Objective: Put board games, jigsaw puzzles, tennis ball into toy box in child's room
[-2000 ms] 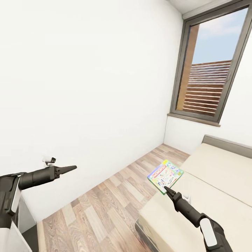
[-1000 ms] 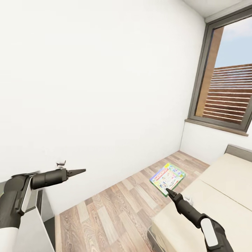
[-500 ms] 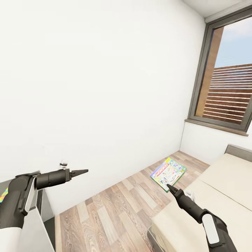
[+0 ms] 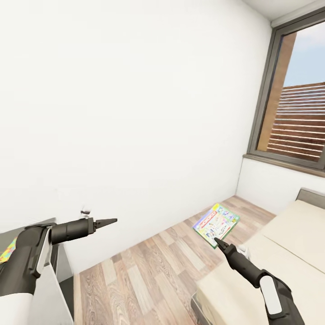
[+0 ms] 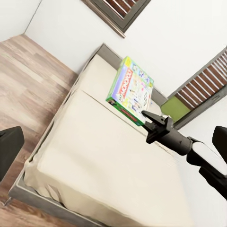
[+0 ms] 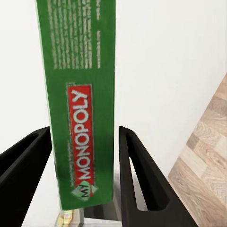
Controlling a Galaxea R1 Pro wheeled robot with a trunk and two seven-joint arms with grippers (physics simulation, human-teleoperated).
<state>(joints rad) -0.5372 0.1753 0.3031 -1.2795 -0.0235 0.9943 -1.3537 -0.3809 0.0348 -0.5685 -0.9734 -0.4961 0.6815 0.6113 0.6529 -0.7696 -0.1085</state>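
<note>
A: What has the right gripper point(image 4: 215, 241) got?

B: A board game point(image 4: 216, 224), the green-edged box with the white, colourful cover. The right wrist view looks along its green side point(image 6: 82, 101), which reads "MY MONOPOLY", with one black finger point(image 6: 137, 175) just beside each face. The fingers are closed to the box's thickness and no further.

A: Where does the box sit in the head view?

B: At about four o'clock from the middle, held in the air and tilted, above the wood plank floor point(image 4: 149, 271) and just off the near corner of the bed point(image 4: 289, 243). The left wrist view shows the same box point(image 5: 130, 90) raised over the beige mattress point(image 5: 99, 156), with the right gripper point(image 5: 145, 116) pinching its lower edge.

A: And the left gripper point(image 4: 113, 220)?

B: It reaches out at about eight o'clock, level, pointing toward the white wall point(image 4: 135, 113), and carries nothing. Its fingers are wide apart.

A: Anything else of the task?

B: A sliver of a multicoloured panel point(image 4: 8, 251) at the far left edge, near nine o'clock, behind the left arm. It is too small to say which toy it is.

A: The room?

B: A dark-framed window point(image 4: 293, 95) at two o'clock, with the bed's grey headboard point(image 4: 311, 197) below it.
</note>
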